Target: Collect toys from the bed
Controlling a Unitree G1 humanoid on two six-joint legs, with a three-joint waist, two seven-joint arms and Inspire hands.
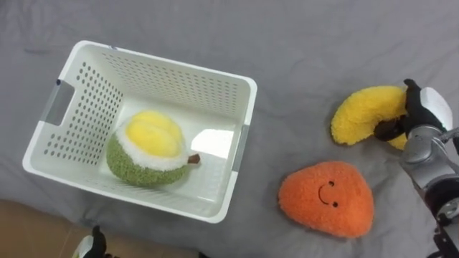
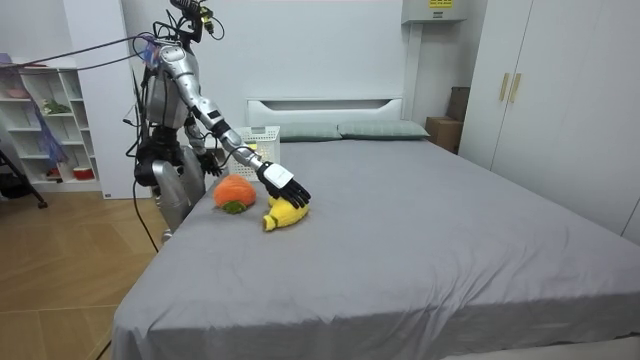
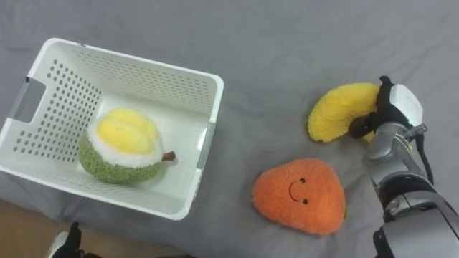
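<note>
arm outstretched across the bed [image 1: 301, 43], right hand [image 1: 430, 104] open at banana plush [image 1: 362, 113]

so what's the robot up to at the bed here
The robot stands at the bedside, its right robot hand open at one end of a yellow banana plush on the grey bed. An orange smiley plush lies nearer, untouched. The white basket holds a green and yellow plush fruit. The left robot hand is low by the bed's edge.
</note>
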